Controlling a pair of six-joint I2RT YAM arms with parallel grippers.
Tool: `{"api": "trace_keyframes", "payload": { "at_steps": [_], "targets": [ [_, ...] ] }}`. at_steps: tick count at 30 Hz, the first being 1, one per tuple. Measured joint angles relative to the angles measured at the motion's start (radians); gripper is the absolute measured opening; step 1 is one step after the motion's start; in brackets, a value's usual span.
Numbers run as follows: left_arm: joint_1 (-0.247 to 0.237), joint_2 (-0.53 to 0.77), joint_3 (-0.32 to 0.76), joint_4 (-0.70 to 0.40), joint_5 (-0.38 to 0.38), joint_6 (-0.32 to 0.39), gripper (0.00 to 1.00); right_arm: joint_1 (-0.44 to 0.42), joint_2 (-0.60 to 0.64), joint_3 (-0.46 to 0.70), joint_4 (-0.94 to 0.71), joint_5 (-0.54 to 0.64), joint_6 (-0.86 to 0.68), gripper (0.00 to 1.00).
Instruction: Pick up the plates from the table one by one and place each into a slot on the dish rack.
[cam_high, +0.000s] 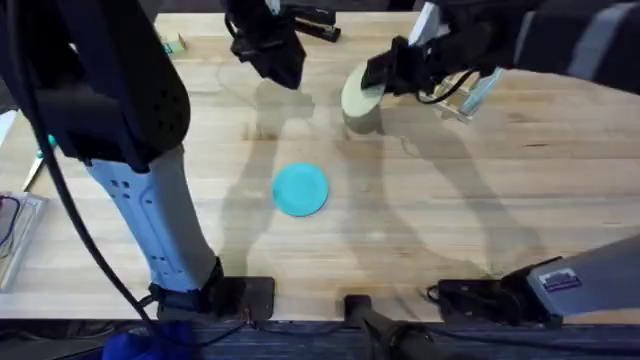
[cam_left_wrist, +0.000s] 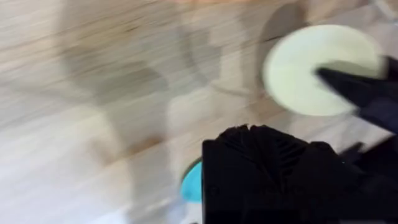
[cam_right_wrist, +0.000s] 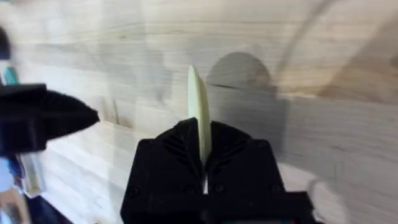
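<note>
1. Far left, our left arm rises big and dark off its base; its black left gripper hangs over the far side of the light wooden plank bench. It's closed.
2. Around the middle, the small flat round turquoise plate lies flat on the bench, well apart from both grippers.
3. Right of that, our black right gripper is clamped on the rim of the pale cream-yellow round plate, held tilted on edge above the bench with its shadow underneath.
</note>
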Motion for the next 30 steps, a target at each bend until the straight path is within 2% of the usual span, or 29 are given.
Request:
{"api": "trace_keyframes", "payload": {
  "at_steps": [4, 7, 8, 10, 12, 14, 15, 17, 22, 26, 30],
  "targets": [
    [0.000, 0.000, 0.035, -0.056, -0.086, 0.008, 0.264, 0.000, -0.076, 0.000, -0.006, 0.028, -0.058, 0.031],
    [0.000, 0.000, 0.039, -0.095, -0.114, 0.033, 0.366, 0.000, -0.123, 0.000, -0.031, 0.070, -0.092, 0.032],
    [0.000, 0.000, 0.039, -0.104, -0.120, 0.040, 0.456, 0.000, -0.139, 0.000, -0.040, 0.088, -0.106, 0.032],
    [0.000, 0.000, 0.039, -0.106, -0.128, 0.052, 0.530, 0.000, -0.164, 0.000, -0.060, 0.124, -0.134, 0.031],
    [0.000, 0.000, 0.040, -0.108, -0.131, 0.061, 0.677, 0.000, -0.191, 0.000, -0.082, 0.163, -0.165, 0.031],
    [0.002, 0.000, 0.040, -0.116, -0.133, 0.067, 0.889, -0.003, -0.215, 0.000, -0.100, 0.198, -0.193, 0.031],
    [0.002, 0.000, 0.040, -0.122, -0.134, 0.067, 0.958, -0.005, -0.225, 0.000, -0.109, 0.212, -0.204, 0.030],
    [0.005, 0.000, 0.040, -0.135, -0.135, 0.068, 0.993, -0.012, -0.241, 0.000, -0.124, 0.231, -0.219, 0.029],
    [0.024, 0.000, 0.040, -0.163, -0.135, 0.070, 0.994, -0.058, -0.265, 0.000, -0.162, 0.257, -0.236, 0.030],
    [0.057, -0.017, 0.040, -0.162, -0.134, 0.071, 0.994, -0.106, -0.269, 0.000, -0.193, 0.266, -0.239, 0.031],
    [0.102, -0.100, 0.040, -0.163, -0.122, 0.071, 0.994, -0.147, -0.272, 0.000, -0.226, 0.277, -0.239, 0.029]
  ]
}}
